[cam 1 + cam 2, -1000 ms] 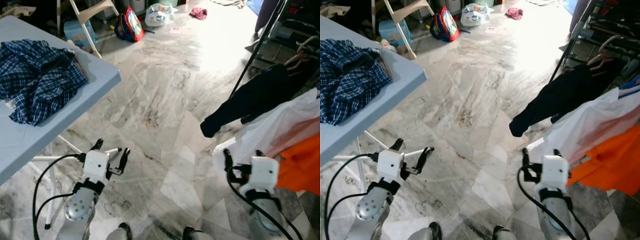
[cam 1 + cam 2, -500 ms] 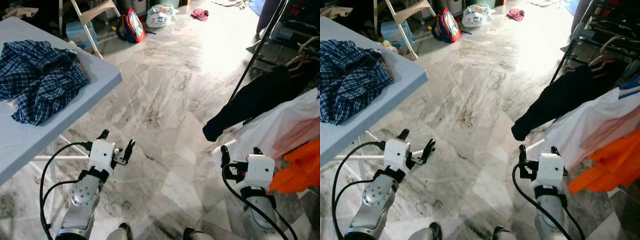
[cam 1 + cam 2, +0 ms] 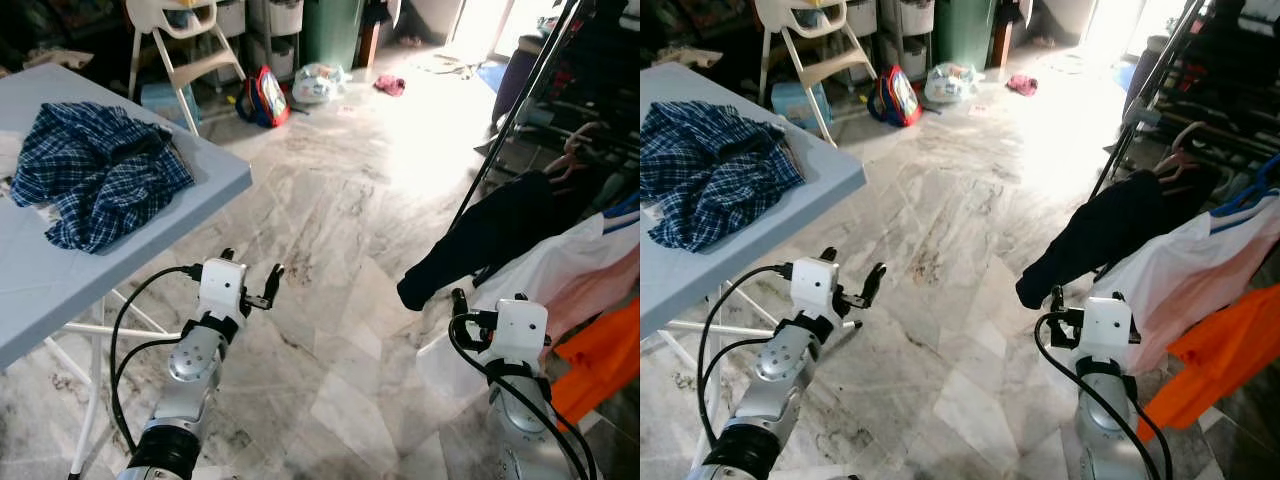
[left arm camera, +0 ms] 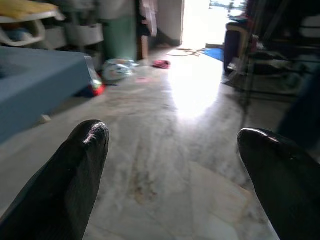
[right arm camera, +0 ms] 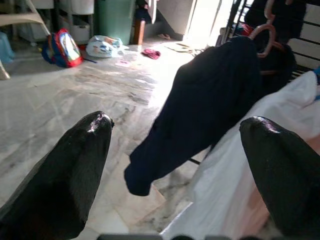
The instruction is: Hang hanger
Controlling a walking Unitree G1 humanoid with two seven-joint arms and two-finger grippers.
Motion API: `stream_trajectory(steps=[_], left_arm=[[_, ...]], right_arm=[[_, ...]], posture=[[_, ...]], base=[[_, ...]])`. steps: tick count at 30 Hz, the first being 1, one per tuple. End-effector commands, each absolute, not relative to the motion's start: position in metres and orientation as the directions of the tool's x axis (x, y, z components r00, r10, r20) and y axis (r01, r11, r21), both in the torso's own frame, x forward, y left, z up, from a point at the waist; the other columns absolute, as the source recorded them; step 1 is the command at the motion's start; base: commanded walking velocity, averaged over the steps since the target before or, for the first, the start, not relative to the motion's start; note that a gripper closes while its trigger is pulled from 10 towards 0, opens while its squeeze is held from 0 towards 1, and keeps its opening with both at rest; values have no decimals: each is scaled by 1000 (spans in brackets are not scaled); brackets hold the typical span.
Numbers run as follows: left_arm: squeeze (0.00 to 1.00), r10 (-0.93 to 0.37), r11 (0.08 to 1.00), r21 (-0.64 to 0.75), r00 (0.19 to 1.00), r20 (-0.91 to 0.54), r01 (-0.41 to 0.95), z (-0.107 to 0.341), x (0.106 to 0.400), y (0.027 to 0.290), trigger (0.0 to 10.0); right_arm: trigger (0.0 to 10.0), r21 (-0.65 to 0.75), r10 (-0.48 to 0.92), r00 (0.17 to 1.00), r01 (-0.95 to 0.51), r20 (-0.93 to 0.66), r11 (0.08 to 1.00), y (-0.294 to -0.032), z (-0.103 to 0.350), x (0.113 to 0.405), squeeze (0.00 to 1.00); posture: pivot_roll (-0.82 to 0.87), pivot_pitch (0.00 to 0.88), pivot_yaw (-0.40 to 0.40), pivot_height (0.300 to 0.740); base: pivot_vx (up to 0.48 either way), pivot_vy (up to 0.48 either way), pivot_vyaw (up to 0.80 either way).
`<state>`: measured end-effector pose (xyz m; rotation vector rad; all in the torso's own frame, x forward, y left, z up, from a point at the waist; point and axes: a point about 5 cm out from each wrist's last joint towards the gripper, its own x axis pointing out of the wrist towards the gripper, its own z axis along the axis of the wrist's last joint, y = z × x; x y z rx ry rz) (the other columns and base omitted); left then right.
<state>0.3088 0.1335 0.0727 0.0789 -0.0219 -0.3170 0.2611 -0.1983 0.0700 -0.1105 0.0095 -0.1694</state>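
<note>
My left gripper: held at about table-top height over the grey marble floor, near the light blue folding table; fingers spread wide, nothing between them. My right gripper: on the right, just beside the white hanging garment; fingers wide apart, holding nothing. Pink curved clothes hanger: far right, on the black clothes rack, carrying the dark navy garment and well beyond my right gripper. Head views list the crumpled blue plaid shirt on the table, the orange garment at near right, and the red backpack far off. My right wrist view brings the hanger hook closer, above the navy cloth.
</note>
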Motion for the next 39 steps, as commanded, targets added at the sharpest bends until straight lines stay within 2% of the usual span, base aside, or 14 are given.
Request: stream_trajectory(steps=[1, 7, 14, 21, 30, 39], left_arm=[[0, -334, 939, 74, 942, -15, 334, 67, 307, 131, 10000], [0, -364, 928, 73, 930, -46, 366, 57, 303, 129, 10000], [0, -376, 924, 59, 926, -40, 377, 62, 313, 125, 10000], [0, -403, 913, 38, 913, -67, 406, 53, 306, 127, 10000], [0, -425, 904, 23, 903, -57, 427, 56, 310, 122, 10000], [0, -432, 901, 22, 900, -59, 433, 55, 310, 123, 10000]], right_arm=[[10000, -119, -184, 983, 181, -17, 976, -200, 63, 258, 0], [10000, -141, -198, 979, 190, -44, 972, -203, 53, 252, 0], [10000, -124, -228, 971, 218, -69, 968, -211, 47, 251, 0], [10000, -103, -279, 959, 273, -53, 957, -215, 51, 246, 0], [10000, -107, -270, 962, 266, -28, 958, -210, 57, 243, 0], [10000, -111, -269, 963, 265, -21, 958, -211, 61, 245, 0]], posture=[[-1, 68, 4, 740], [-34, 78, -11, 740], [-61, 99, 16, 740], [-90, 133, 37, 740], [-103, 150, 42, 740], [-100, 157, 44, 740]], base=[[0, 0, 0], [0, 0, 0], [0, 0, 0], [0, 0, -114], [110, 0, -178], [252, 0, -800]])
